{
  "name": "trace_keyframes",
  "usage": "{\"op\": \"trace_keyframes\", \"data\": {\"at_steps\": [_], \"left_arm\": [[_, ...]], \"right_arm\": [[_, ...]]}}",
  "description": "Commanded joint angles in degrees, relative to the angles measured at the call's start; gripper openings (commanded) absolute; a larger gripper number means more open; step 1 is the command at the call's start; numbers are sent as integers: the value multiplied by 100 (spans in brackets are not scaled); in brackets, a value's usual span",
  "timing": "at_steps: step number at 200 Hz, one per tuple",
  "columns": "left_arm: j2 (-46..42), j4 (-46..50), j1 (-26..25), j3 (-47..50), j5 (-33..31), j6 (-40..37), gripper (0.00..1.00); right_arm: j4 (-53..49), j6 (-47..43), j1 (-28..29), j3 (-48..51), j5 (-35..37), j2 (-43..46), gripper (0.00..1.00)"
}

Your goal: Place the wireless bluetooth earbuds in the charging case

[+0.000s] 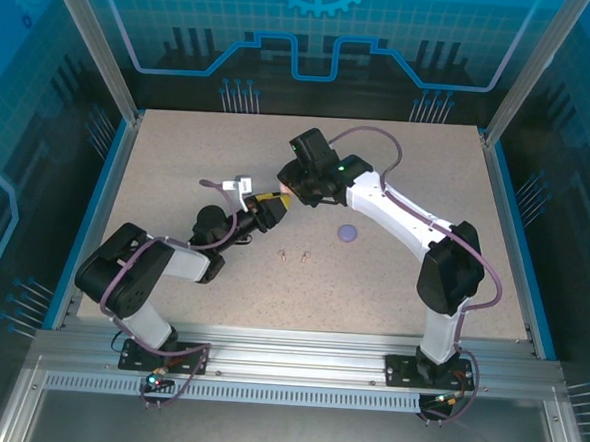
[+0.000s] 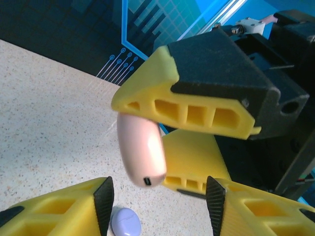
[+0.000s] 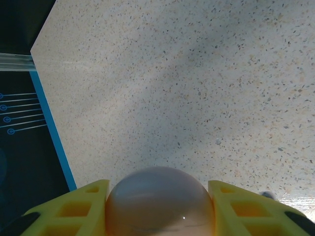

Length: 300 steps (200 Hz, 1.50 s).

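Right gripper point(image 3: 158, 196) is clamped tight on the pink charging case point(image 2: 142, 152), mid-frame from above. Left gripper point(image 2: 158, 204) is part open, holding nothing. Two earbuds point(image 1: 283, 252) lie on the table point(image 1: 179, 154) just below both; I'd say the left's nearer.

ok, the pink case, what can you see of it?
The pink case is a smooth, glossy, pale pink rounded shell, plastic by its look, with a small dark port at one end. No open lid shows. The right fingers clamp it on both sides. The left fingers, open, sit near it without touching.
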<state>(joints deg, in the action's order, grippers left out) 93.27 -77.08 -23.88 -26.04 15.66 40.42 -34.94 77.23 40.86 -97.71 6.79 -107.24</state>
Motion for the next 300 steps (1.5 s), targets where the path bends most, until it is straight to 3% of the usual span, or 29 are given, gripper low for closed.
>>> {"op": "trace_keyframes", "data": {"at_steps": [1,173,231,267,300], "left_arm": [[99,-301,-69,-224,-180,-166,54],[185,-308,-91,-454,-368,-254,27],[103,-308,-91,-463,-484,-306,34],[95,-308,-86,-454,-520,-312,26],[35,-308,-85,-447,-580,-351,12]], "right_arm": [[92,102,80,-26,-76,222,36],[217,151,176,78,-134,246,36],[242,162,184,114,-138,254,36],[268,171,183,145,-143,272,36],[291,190,185,195,-160,291,36]]}}
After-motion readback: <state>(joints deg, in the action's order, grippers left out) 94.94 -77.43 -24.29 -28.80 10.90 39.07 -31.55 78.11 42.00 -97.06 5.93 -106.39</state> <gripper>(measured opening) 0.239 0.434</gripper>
